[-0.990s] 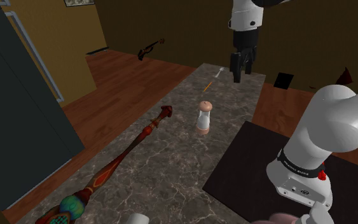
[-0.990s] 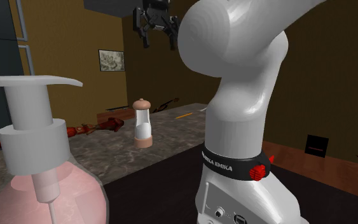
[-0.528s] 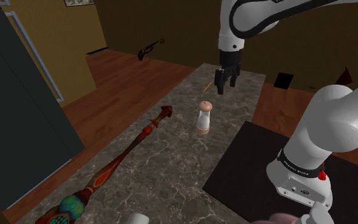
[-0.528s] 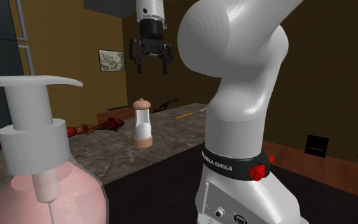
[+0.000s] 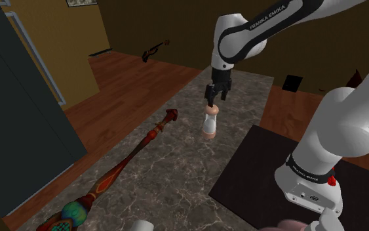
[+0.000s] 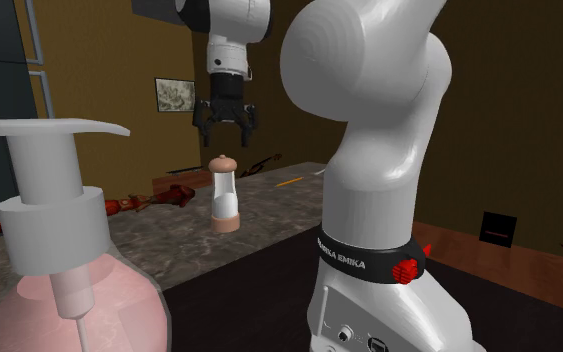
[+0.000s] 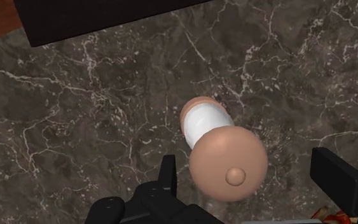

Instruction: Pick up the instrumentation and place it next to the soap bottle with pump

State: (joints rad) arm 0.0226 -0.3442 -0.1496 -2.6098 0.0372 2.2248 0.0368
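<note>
Lowered since earlier frame: white arm (image 5: 242,39) over dark veined counter (image 5: 170,177). Long red stringed instrument (image 5: 120,167) lies along counter; pink soap bottle (image 6: 59,270) near stand; mill (image 5: 210,123) upright mid-counter, gripper (image 6: 226,128) just above its cap, fingers spread, touching nothing.

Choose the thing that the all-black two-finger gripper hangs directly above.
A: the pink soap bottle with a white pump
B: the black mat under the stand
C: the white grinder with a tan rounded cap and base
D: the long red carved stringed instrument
C: the wrist view looks straight down on the white grinder between the open fingers of the gripper, and the second exterior view shows a gap between the two.
</note>
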